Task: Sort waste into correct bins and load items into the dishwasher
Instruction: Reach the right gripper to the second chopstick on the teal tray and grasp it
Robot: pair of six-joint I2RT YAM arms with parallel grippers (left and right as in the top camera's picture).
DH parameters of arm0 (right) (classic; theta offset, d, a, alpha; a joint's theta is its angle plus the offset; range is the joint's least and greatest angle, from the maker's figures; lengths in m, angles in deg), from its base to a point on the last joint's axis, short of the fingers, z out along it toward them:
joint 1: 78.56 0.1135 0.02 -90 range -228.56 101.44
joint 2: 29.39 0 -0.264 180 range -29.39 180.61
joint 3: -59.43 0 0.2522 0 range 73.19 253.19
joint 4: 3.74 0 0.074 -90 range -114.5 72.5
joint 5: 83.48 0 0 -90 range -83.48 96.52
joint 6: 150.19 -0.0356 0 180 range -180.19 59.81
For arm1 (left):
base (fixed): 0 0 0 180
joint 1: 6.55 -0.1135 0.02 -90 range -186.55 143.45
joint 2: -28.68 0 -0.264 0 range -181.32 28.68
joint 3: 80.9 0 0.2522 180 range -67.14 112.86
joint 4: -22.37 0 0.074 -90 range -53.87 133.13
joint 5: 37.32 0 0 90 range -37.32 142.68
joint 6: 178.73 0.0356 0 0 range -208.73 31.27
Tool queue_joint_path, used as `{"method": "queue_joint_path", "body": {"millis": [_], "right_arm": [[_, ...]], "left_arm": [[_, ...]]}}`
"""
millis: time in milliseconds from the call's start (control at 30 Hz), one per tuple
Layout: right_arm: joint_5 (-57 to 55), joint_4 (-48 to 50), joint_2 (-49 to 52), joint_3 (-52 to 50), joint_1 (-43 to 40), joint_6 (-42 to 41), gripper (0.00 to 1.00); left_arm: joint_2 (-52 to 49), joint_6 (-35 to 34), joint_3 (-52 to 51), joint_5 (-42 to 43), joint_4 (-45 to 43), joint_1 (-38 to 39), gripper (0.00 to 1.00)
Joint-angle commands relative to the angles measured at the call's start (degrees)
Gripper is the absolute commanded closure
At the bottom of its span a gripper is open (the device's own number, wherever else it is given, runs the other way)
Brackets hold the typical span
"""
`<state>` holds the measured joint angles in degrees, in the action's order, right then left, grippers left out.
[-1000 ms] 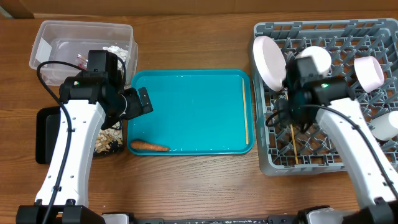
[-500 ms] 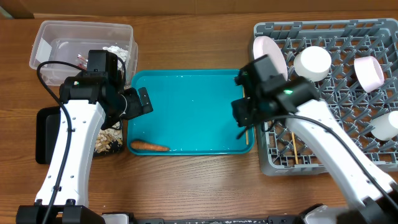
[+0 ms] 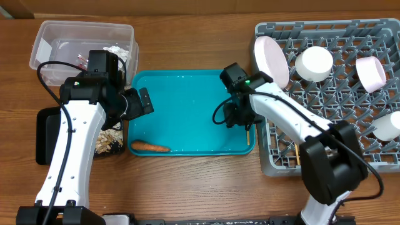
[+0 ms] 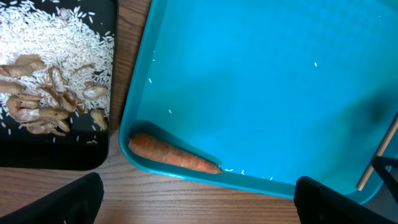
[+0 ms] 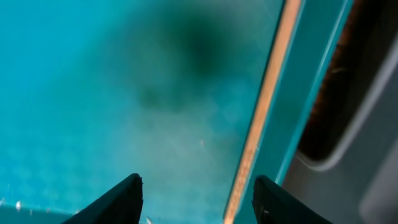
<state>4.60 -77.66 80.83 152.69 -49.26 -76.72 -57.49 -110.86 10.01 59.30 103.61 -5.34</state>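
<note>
Teal tray [image 3: 187, 100] holds one chopstick [image 5: 261, 112] along its right rim; the right claw [image 5: 196, 186] hangs over it, released and empty. Left claw [image 4: 199, 190], also spread, hovers above the carrot [image 4: 174, 155] at the tray's front edge.

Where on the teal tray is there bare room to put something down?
The teal tray is bare across its middle and far side, between the carrot along the near rim and the right hand over the chopstick by the right rim. Crowded: that right edge and the near-left corner.
</note>
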Motion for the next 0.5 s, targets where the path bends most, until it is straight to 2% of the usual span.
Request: {"method": "queue_joint_path", "body": {"millis": [0,467], "right_arm": [[-1.31,1.01,1.73,0.7,0.33,-2.12,0.41],[-5.01,5.64,5.38,-4.83,0.33,-4.9,0.41]], "left_arm": [[-0.39,0.7,-0.24,-0.81,-0.04,0.33,0.0],[-0.39,0.72,-0.24,-0.83,-0.04,0.31,0.01]]}}
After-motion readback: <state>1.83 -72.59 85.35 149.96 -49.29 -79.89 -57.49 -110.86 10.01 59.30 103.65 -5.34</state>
